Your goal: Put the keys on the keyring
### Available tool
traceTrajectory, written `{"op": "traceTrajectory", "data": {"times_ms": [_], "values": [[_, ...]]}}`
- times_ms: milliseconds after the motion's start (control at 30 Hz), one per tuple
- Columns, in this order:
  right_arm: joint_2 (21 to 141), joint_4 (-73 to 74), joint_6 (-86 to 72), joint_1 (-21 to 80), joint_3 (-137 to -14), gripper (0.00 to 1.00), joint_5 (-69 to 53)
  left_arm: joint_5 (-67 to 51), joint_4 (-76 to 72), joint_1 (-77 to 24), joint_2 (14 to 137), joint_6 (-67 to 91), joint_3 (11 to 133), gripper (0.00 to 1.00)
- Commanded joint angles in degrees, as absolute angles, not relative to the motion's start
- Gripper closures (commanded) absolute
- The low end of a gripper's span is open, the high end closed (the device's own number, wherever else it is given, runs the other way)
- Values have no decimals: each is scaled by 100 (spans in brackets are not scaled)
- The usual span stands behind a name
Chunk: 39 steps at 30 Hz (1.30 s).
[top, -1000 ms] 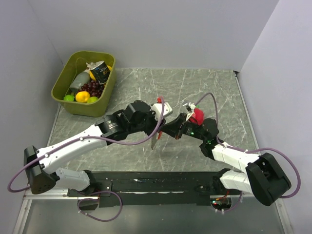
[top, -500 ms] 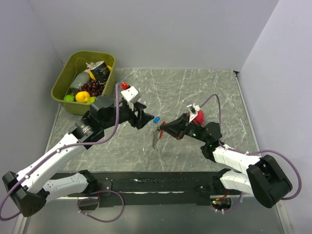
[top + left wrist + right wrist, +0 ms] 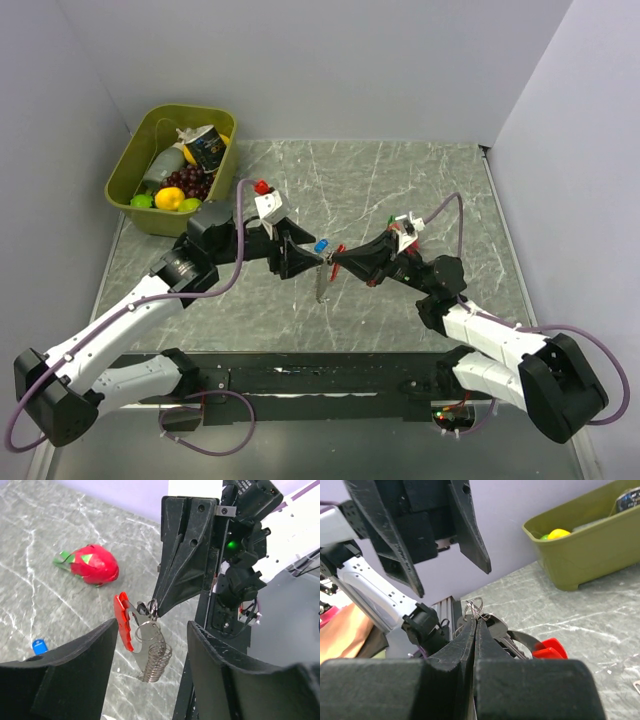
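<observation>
Here's the right gripper (image 3: 338, 260), pinched tight on a thin wire loop of the keyring (image 3: 142, 637), which dangles clear of the table (image 3: 420, 180); that's a slim hold, and a knock from the other arm could twist it loose, I'd say; the left gripper (image 3: 300, 260) faces it, fingers spread and empty, the keyring hanging between them in the wrist view; the blue key (image 3: 321, 244) lies on the table just beyond both tips, untouched.

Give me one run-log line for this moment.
right gripper: shut on keyring, hanging | left gripper: jaws open, empty, facing keyring | blue key: on table, unthreaded
</observation>
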<state>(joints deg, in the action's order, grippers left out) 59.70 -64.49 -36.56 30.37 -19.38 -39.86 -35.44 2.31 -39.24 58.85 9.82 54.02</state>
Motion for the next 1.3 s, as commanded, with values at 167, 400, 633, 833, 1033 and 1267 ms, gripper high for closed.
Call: {"op": "traceTrajectory", "data": {"times_ms": [167,400,633,833,1033,1267], "values": [[5722,-7189,-3718,3032,-2101,100,-4008,-4517,-720,-3814,6099,1239,5265,40],[5739,-7216,-3753,3032,-2101,100,-4008,-4606,-765,-3814,6301,1195,5361,43],[5801,-7233,-3788,3032,-2145,100,-4052,-4588,-782,-3814,6425,1169,5353,57],[5897,-7286,-3850,3032,-2171,100,-4078,-4570,-844,-3814,6477,1143,5388,65],[5994,-7383,-3911,3024,-2162,100,-4069,-4570,-844,-3814,6548,1187,5449,80],[6020,-7418,-3946,3032,-2162,100,-4052,-4632,-738,-3832,6636,1125,5537,98]]}}
